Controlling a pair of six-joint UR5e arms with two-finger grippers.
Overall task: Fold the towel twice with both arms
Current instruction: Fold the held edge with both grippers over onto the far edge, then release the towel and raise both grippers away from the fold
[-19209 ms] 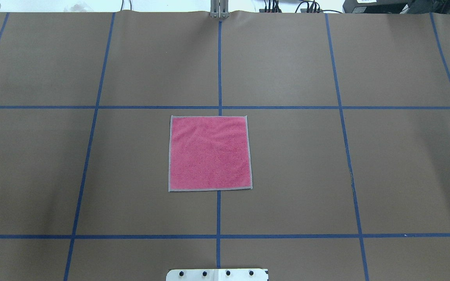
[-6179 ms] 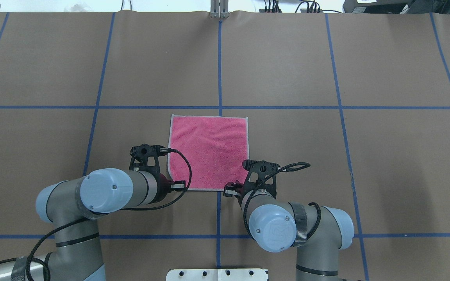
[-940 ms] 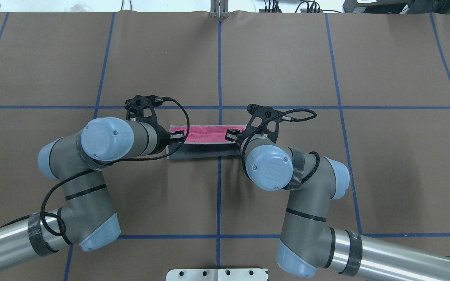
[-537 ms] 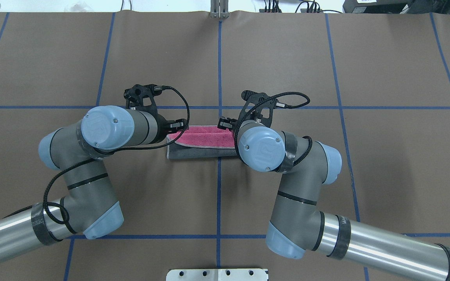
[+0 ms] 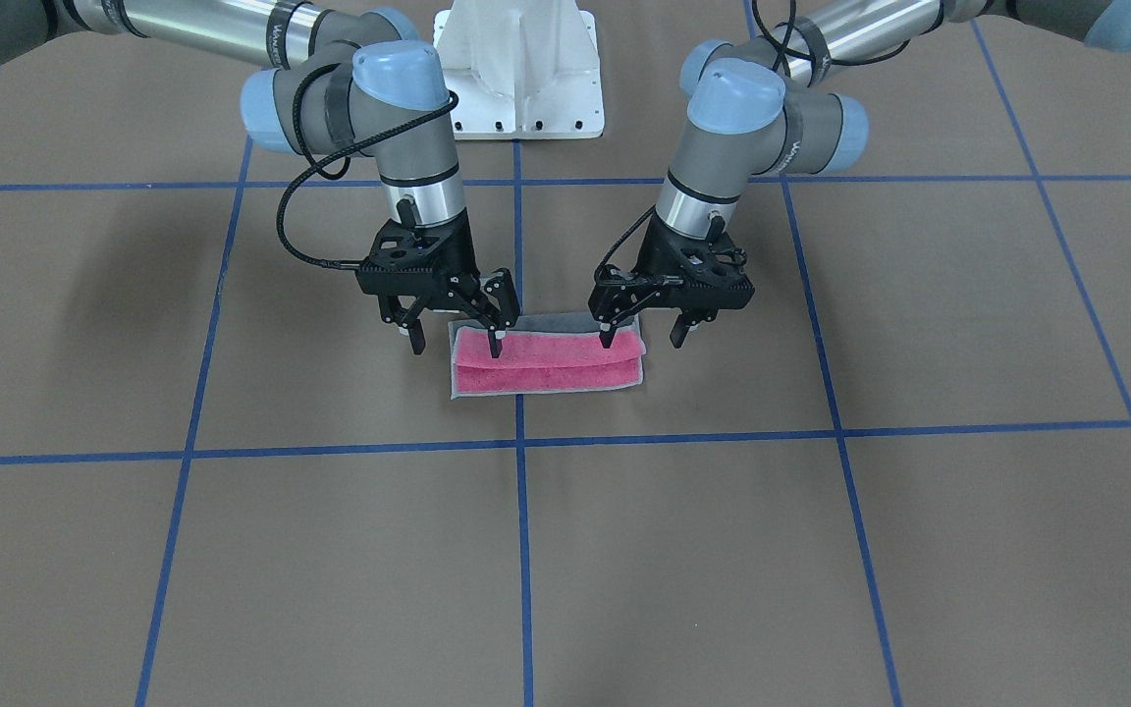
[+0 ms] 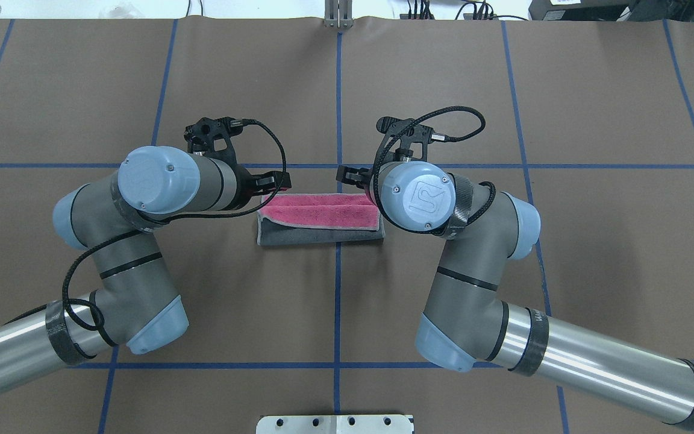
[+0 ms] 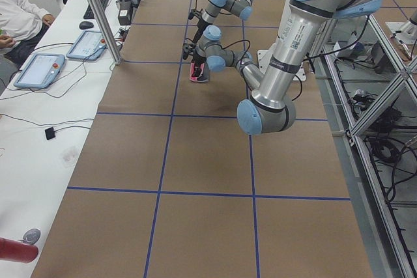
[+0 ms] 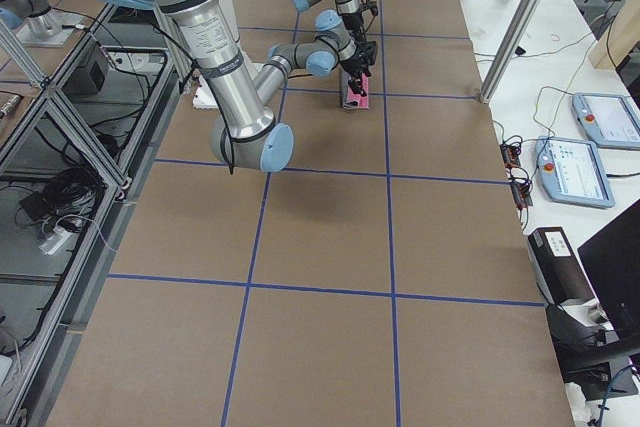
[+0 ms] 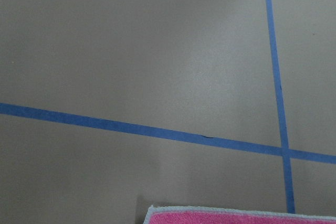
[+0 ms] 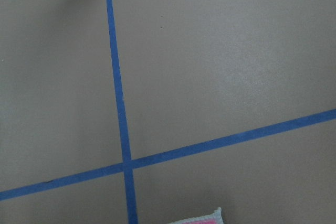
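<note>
Pink-and-dark-grey terry towel is lying folded; nothing is being held by black two-finger left gripper or right gripper, fingers spread wide.

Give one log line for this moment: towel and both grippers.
towel: folded strip, pink and grey showing | left gripper: jaws open, over one end | right gripper: jaws open, over other end

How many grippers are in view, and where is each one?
2. The left gripper is open at the end of the folded towel on the robot's left side. The right gripper is open at the opposite end. None appears hidden.
</note>
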